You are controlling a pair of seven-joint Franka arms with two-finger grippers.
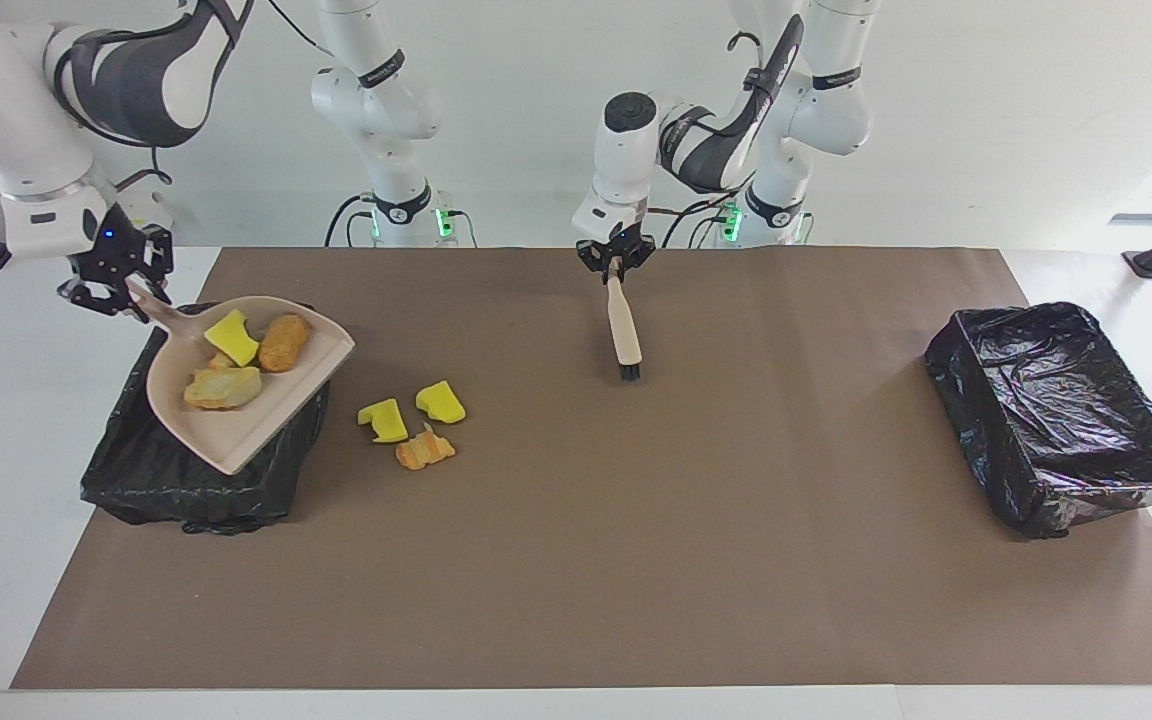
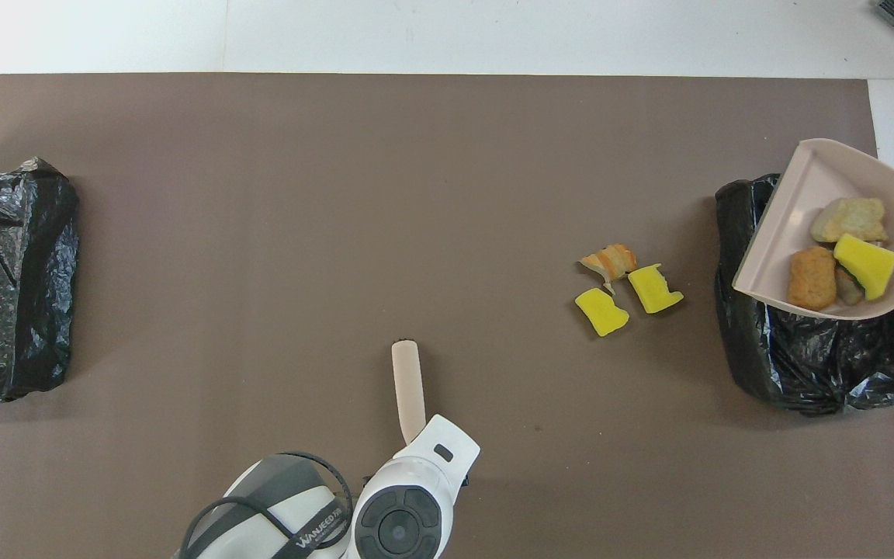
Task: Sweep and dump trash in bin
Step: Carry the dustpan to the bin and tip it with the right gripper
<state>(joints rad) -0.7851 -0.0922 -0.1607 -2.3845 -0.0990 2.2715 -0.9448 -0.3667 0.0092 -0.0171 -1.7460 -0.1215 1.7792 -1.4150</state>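
Going by the facing view, from the right arm's end of the desk [image 1: 576,600] across.

My right gripper [image 1: 126,285] is up over a black-lined bin [image 1: 186,480], fingers clamped on the handle of the beige dustpan [image 1: 266,420]. The pan hangs tilted over that bin and covers most of its opening.

Trash count: seven bits. Four are in the pan: one yellow wedge [image 1: 232,336], one orange-tan lump [image 1: 284,342], one paler tan lump [image 1: 224,388], and one small bit [image 2: 849,287] tucked between them, mostly hidden. Three are loose on the brown mat [image 1: 636,500], just beside the bin toward the left arm's end: two yellow wedges [image 1: 383,421] [image 1: 440,401] and one striped orange lump [image 1: 425,451], close together, with the striped one farthest from the robots.

Mid-desk, my left gripper [image 1: 616,262] has its fingers clamped on the handle of one beige brush [image 1: 623,330], bristles pointing down, tip at or just above the mat; contact is hard to tell. It is well apart from the loose bits.

A second black-lined bin [image 1: 1061,415] sits at the left arm's end, open, with only its liner showing.

Nothing lies between the brush and the three loose bits.
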